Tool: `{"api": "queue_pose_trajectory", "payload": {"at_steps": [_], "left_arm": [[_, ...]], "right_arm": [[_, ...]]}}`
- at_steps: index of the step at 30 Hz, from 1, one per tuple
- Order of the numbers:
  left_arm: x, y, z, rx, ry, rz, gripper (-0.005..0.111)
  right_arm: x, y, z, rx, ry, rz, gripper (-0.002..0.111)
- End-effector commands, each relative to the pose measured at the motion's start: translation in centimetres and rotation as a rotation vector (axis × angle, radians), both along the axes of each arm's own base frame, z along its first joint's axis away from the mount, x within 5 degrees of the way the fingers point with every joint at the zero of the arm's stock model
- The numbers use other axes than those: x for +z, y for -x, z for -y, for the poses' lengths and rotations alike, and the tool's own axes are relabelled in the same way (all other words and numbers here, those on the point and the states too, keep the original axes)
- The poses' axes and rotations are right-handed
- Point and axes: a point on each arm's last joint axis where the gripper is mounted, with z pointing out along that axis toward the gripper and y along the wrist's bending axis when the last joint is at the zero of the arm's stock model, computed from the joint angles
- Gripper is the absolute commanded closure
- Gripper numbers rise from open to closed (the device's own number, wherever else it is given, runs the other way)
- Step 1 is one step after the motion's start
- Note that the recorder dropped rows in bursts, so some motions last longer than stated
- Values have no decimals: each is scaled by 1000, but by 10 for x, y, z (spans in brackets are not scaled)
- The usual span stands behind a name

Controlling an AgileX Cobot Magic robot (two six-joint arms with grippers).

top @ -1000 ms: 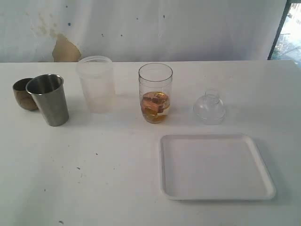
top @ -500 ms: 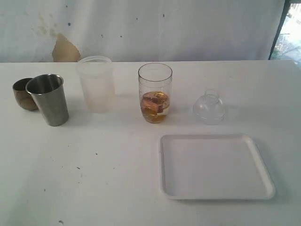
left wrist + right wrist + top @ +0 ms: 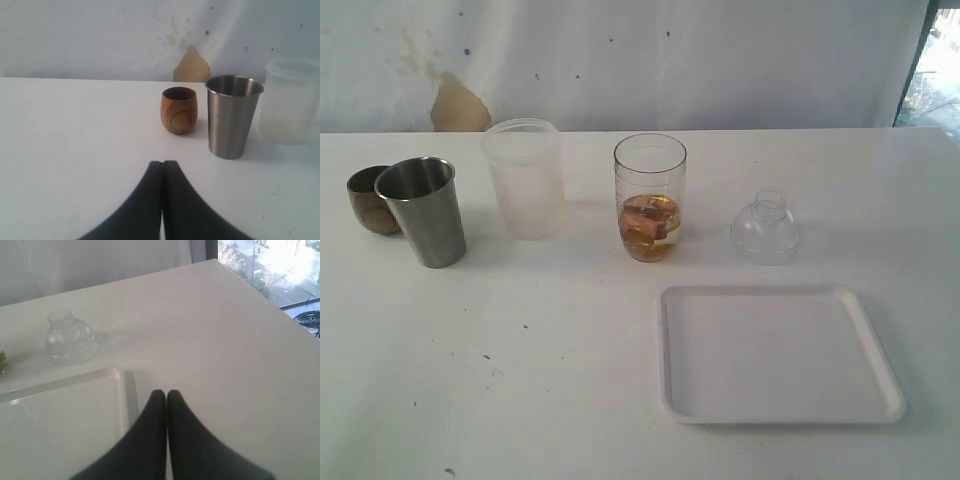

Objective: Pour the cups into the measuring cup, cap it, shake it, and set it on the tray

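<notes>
Idling clenched, both empty: left gripper [image 3: 162, 166], right gripper [image 3: 166, 396] | measuring cup [image 3: 650, 197] is standing uncapped at eleven o'clock of the tray [image 3: 780, 355], probably awaiting the lid [image 3: 765, 230].

No readable text, label or number appears (cups included).

A broad white flat tabletop [image 3: 570, 380], flecked with small dark specks, fills the foreground. Behind it stands a pale white backdrop [image 3: 740, 60], perhaps a wrinkled sheet rather than bare wall, bearing a tan irregular patch [image 3: 458, 105]. At the far right a dark-framed window [image 3: 932, 70] admits bright daylight. A sunlit street [image 3: 270, 265] shows beyond the table's edge.
</notes>
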Motion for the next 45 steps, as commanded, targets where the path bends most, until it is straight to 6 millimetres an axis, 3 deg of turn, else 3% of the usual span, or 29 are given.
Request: {"api": "queue_pose_trajectory", "payload": {"at_steps": [1, 17, 20, 26, 30, 32, 35, 37, 39, 45], "left_arm": [[2, 0, 0, 5, -3, 41, 107], [2, 0, 0, 6, -2, 36, 107], [2, 0, 0, 6, -2, 36, 107], [2, 0, 0, 6, -2, 36, 107], [2, 0, 0, 6, -2, 36, 107], [2, 0, 0, 6, -2, 36, 107], [2, 0, 0, 6, -2, 36, 107], [2, 0, 0, 6, -2, 36, 107], [2, 0, 0, 6, -2, 36, 107], [2, 0, 0, 6, -2, 36, 107]], "right_arm": [[-1, 0, 0, -3, -15, 9, 108], [-1, 0, 0, -4, -18, 10, 108], [4, -1, 1, 2, 48, 52, 108], [46, 0, -1, 11, -6, 527, 108], [76, 13, -3, 64, -186, 900, 108], [82, 17, -5, 90, -159, 963, 108], [106, 18, -8, 108, -90, 877, 108], [120, 10, -8, 102, -75, 778, 104], [136, -2, -7, 92, -50, 694, 93], [160, -62, 5, -12, -80, 316, 45]]}}
